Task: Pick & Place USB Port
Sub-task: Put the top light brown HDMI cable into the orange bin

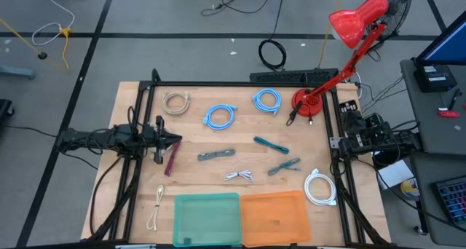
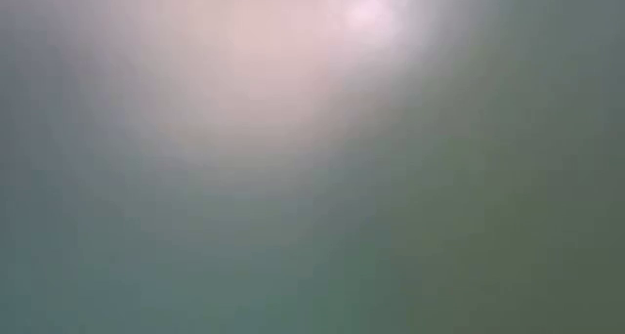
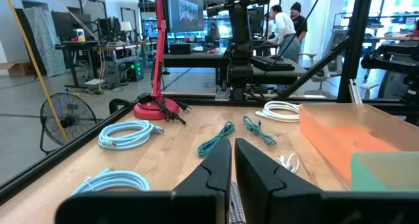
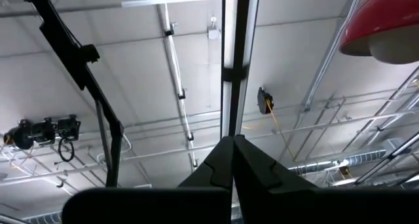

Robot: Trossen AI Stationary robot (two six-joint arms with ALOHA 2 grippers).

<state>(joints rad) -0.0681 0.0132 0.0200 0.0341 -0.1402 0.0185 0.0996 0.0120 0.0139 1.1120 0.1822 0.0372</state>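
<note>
**Left arm held well above table's left, right arm parked**

I see the left gripper (image 1: 175,140) with fingers nearly pressed together, pinching nothing I can make out, well above the height of a dark red cable (image 1: 172,160). Right gripper (image 4: 233,140) is pressed shut, aimed at the ceiling. Coiled blue cables (image 1: 220,116) lie far-centre; translucent green bin (image 1: 207,218) and orange bin (image 1: 275,216) sit near.

A robotics lab: a framed wooden counter (image 1: 138,96) stands on a taped concrete floor (image 1: 182,16), with workstations and monitors (image 3: 183,11) behind (two people (image 3: 288,27) at upper right), a floor fan (image 3: 62,119), and exposed ceiling pipes (image 4: 177,60).
</note>
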